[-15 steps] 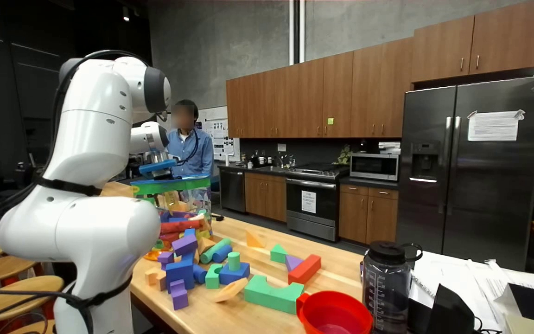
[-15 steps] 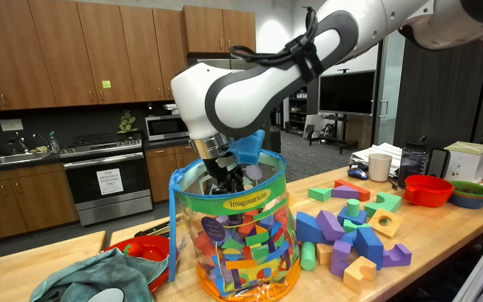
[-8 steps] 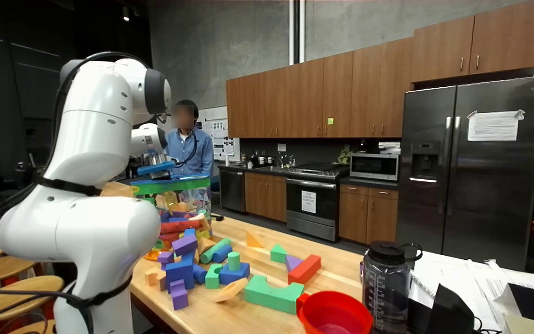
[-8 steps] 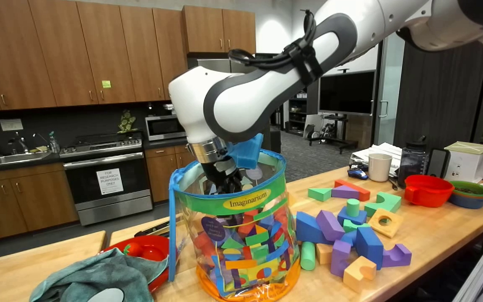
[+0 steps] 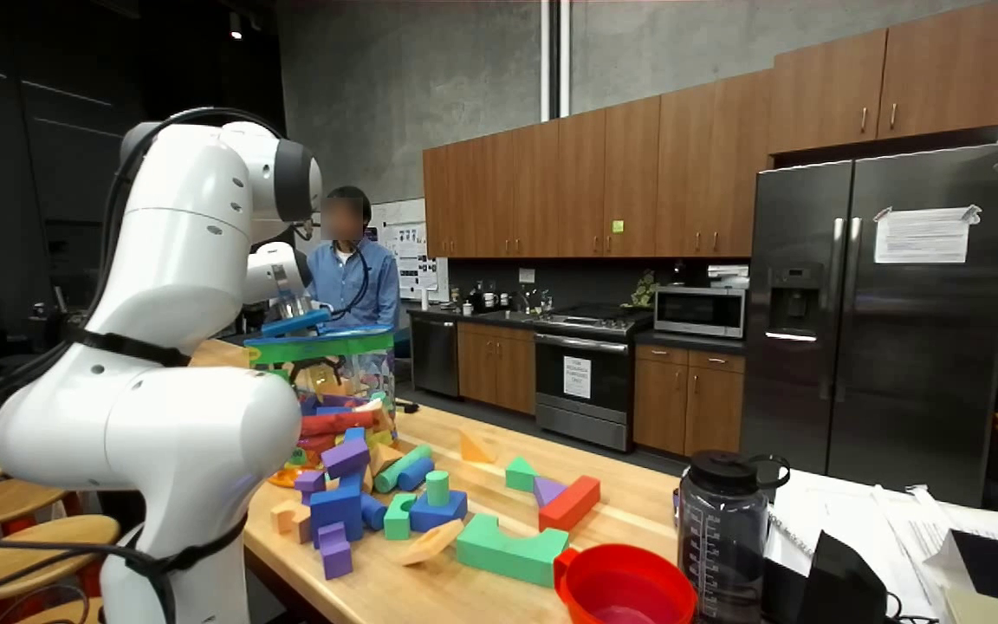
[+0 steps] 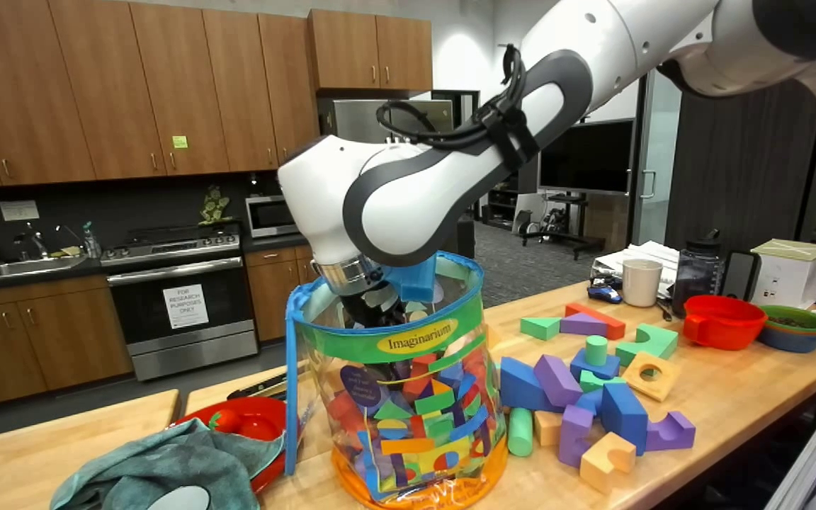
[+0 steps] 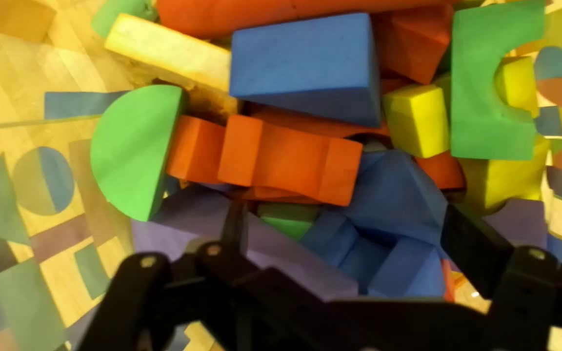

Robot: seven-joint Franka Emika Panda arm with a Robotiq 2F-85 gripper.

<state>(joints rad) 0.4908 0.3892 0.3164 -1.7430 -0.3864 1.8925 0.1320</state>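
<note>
My gripper [image 7: 343, 219] is open and empty, pointing down over a pile of foam blocks. It is inside a clear bag with a green band [image 6: 337, 347], which shows in both exterior views [image 5: 326, 348]. Between and below the fingers lie a notched blue block [image 7: 403, 265] and a long purple block [image 7: 286, 248]. Just beyond the fingertips are an orange block [image 7: 291, 161], a blue rectangular block [image 7: 305, 61] and a green half-round block [image 7: 132, 151]. A green arch block [image 7: 476, 97] lies to the right. Contact between fingertips and blocks cannot be told.
Loose blocks, among them a purple one [image 6: 557, 381] and a green arch [image 5: 508, 551], lie on the table beside the bag. A red cup [image 5: 625, 585] and a dark bottle [image 5: 722, 537] stand farther along. A red plate [image 6: 266, 418] and grey-green cloth [image 6: 160, 467] lie at the bag's other side.
The arm has moved down, and the gripper sits deeper inside the bag. The wrist has shifted slightly left in an exterior view. The bag and the loose blocks have not moved.
</note>
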